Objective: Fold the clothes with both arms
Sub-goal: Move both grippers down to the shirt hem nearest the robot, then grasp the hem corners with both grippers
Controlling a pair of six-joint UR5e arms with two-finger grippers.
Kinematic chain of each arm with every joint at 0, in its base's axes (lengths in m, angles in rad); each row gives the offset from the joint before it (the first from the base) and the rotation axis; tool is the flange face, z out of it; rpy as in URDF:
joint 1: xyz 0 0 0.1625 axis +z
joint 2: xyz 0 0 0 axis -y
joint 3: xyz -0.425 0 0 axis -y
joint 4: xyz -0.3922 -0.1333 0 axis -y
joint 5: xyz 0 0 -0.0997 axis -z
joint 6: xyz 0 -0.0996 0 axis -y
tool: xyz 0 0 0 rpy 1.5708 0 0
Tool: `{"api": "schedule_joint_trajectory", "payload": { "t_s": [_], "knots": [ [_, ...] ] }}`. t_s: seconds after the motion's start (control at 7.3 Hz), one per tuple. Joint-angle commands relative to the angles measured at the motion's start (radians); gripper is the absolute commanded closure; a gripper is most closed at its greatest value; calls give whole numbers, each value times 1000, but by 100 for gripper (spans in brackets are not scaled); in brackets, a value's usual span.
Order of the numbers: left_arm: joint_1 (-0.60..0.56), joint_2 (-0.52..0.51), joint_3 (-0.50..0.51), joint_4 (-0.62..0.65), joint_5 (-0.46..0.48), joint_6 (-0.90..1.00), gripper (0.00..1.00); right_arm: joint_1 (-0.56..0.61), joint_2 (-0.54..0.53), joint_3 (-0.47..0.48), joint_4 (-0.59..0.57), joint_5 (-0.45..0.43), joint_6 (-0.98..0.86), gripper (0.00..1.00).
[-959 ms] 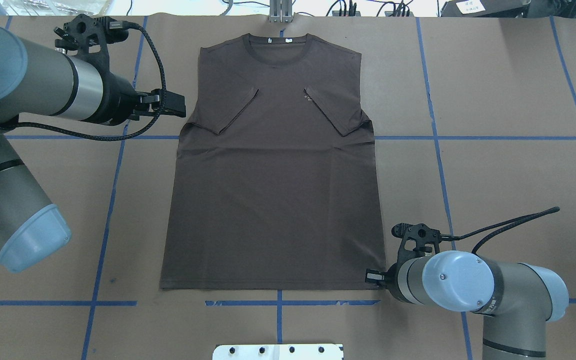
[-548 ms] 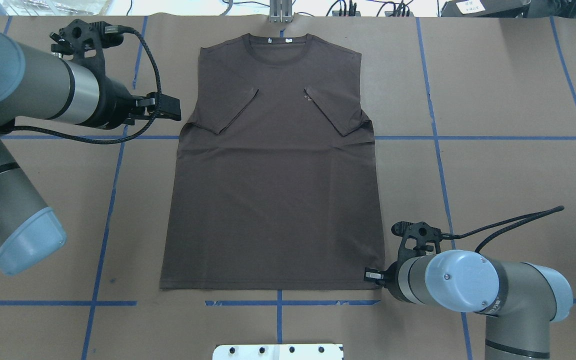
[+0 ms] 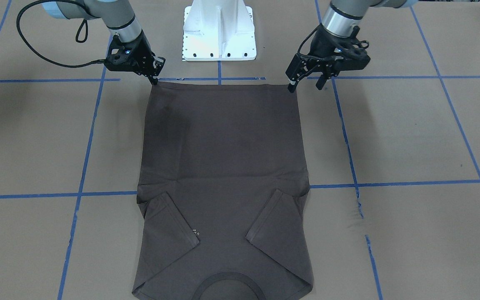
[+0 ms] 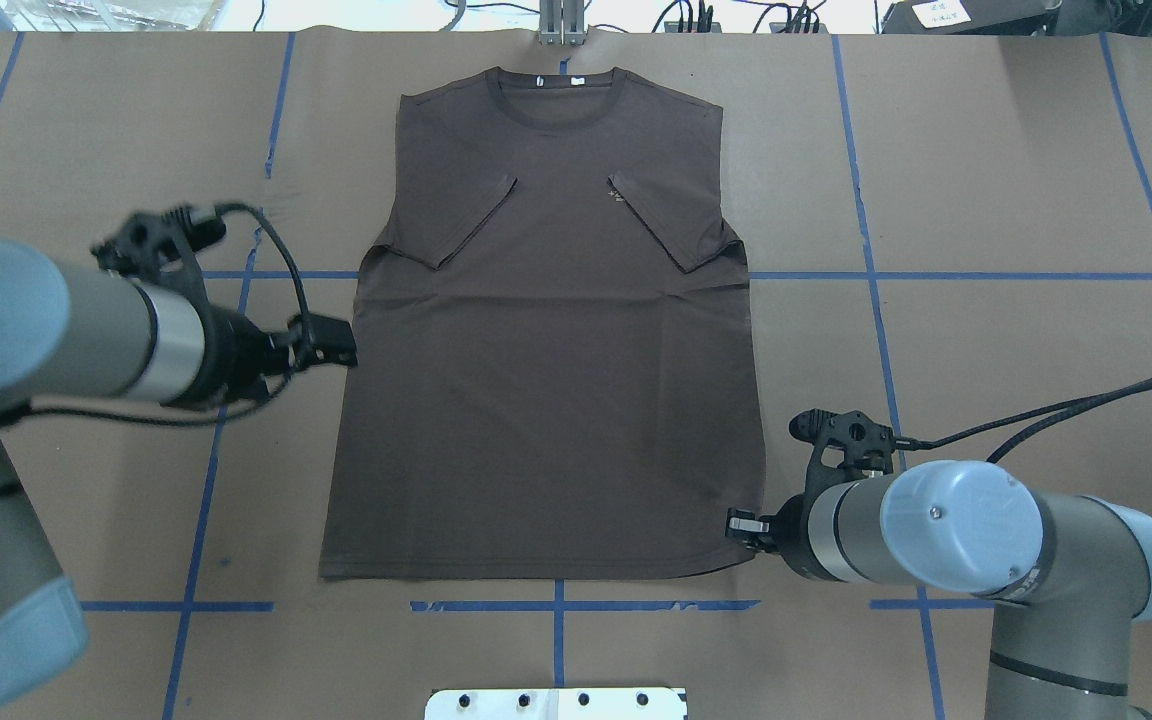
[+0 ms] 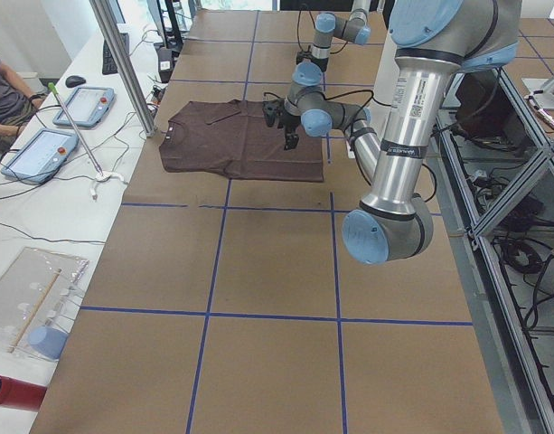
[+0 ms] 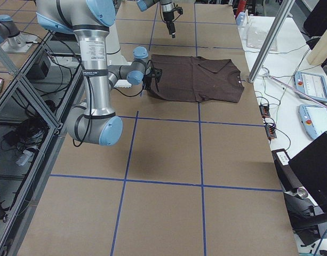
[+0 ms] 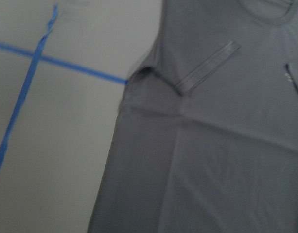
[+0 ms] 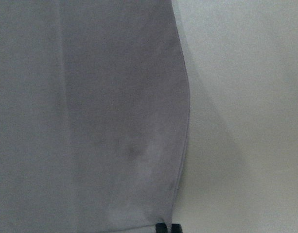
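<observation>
The dark brown T-shirt (image 4: 546, 400) lies flat, front up, on the brown-paper table (image 4: 986, 180), with its ribbed collar (image 4: 556, 100) at the far edge and both sleeves (image 4: 466, 225) folded in over the chest. The cloth is thin, soft, matte and light, so it will likely sag and crease wherever unsupported; the two near hem corners look the best holds. The right gripper (image 4: 742, 527) appears closed, pinching the near right hem corner. The left gripper (image 3: 305, 86) hangs over the shirt's left edge, fingers spread, holding nothing.
</observation>
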Motion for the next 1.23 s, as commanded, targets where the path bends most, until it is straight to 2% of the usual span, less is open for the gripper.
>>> {"api": "schedule_joint_trajectory", "payload": {
  "t_s": [0.0,0.14,0.27,1.1],
  "knots": [
    [199,42,8,14,142,-229,1,25,3,9,0,21,-14,100],
    [267,30,55,51,188,-284,3,35,3,12,1,20,-30,100],
    [287,27,98,53,196,-292,4,35,3,17,1,18,-47,100],
    [292,31,140,54,197,-303,14,39,17,17,1,17,-47,100]
  ]
}}
